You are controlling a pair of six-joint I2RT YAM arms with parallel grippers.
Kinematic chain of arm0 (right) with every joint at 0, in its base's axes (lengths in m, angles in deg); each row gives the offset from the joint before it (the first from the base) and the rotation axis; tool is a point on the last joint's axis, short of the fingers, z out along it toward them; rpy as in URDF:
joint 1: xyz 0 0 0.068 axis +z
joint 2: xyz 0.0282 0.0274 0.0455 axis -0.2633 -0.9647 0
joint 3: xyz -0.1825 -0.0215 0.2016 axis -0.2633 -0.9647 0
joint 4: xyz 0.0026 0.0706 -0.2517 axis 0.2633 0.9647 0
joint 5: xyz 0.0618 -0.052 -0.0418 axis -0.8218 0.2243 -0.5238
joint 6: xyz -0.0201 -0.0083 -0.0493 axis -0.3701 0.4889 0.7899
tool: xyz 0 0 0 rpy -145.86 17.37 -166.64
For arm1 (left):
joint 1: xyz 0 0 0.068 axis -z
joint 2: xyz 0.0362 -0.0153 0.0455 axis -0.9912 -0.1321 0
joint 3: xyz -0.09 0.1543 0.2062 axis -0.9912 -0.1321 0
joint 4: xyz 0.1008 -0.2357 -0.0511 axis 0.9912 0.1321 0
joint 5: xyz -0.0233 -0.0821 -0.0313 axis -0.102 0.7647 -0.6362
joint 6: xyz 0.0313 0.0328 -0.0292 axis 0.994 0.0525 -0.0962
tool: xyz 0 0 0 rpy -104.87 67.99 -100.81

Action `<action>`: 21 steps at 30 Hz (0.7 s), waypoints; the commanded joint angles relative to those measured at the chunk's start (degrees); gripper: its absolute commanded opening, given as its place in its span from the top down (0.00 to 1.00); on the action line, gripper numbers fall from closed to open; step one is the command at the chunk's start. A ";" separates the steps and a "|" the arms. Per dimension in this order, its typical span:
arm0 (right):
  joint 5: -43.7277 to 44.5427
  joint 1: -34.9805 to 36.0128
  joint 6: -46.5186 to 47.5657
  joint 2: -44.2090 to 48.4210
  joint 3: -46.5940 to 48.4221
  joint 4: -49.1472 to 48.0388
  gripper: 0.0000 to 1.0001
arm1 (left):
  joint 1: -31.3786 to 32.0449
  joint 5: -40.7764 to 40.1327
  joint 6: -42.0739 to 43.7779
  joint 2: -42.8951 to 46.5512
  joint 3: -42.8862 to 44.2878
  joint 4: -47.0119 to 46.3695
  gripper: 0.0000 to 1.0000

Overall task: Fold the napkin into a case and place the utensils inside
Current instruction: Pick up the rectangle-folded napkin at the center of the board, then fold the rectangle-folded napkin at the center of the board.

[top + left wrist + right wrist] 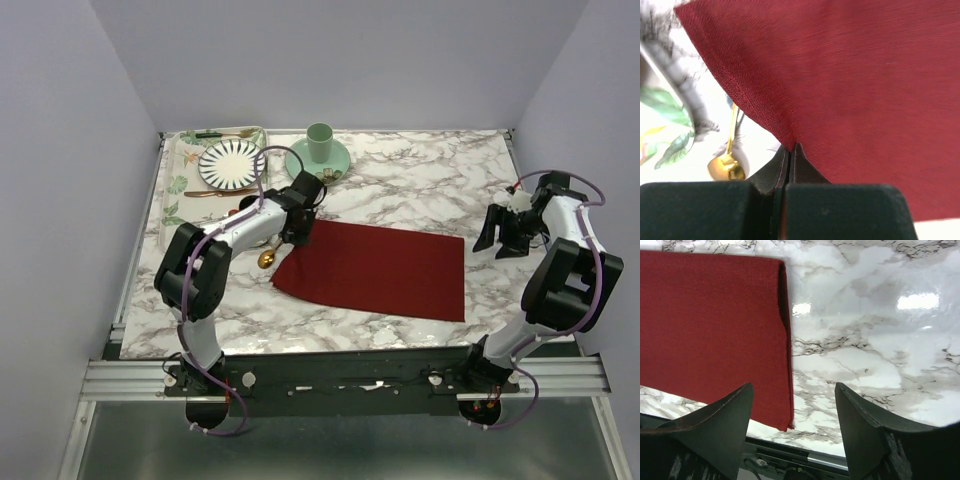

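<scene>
Left fingers [840, 210] pinch hemmed edge of napkin [865, 90].

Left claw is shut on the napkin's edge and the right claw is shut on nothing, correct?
No: the right claw is open, holding nothing, as the right wrist view shows. The left claw is shut on the napkin edge.

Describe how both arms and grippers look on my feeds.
Both the left arm and right arm have white links, chunky black joint housings and a thin lilac cable looped alongside. The left gripper and right gripper have matte black wedge-shaped fingers; the right's look scuffed.
</scene>
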 commanded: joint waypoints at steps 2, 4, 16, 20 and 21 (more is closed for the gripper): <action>-3.68 -0.84 1.66 -1.26 -1.26 1.44 0.25 | 1.82 9.46 0.20 1.42 7.25 2.68 1.00; -4.82 -1.02 2.00 -1.52 -0.74 2.23 0.25 | 2.53 11.93 -1.56 -0.16 10.06 3.29 1.00; -12.99 -2.60 4.55 -3.46 1.73 8.12 0.25 | 13.59 24.94 -10.79 -11.76 24.74 -0.48 1.00; -14.93 -2.60 5.52 -3.55 0.59 9.09 0.25 | 15.97 26.27 -13.78 -16.95 28.78 -2.94 1.00; -15.19 -2.51 5.96 -3.55 0.06 9.18 0.25 | 16.33 26.36 -14.40 -17.74 30.01 -3.47 1.00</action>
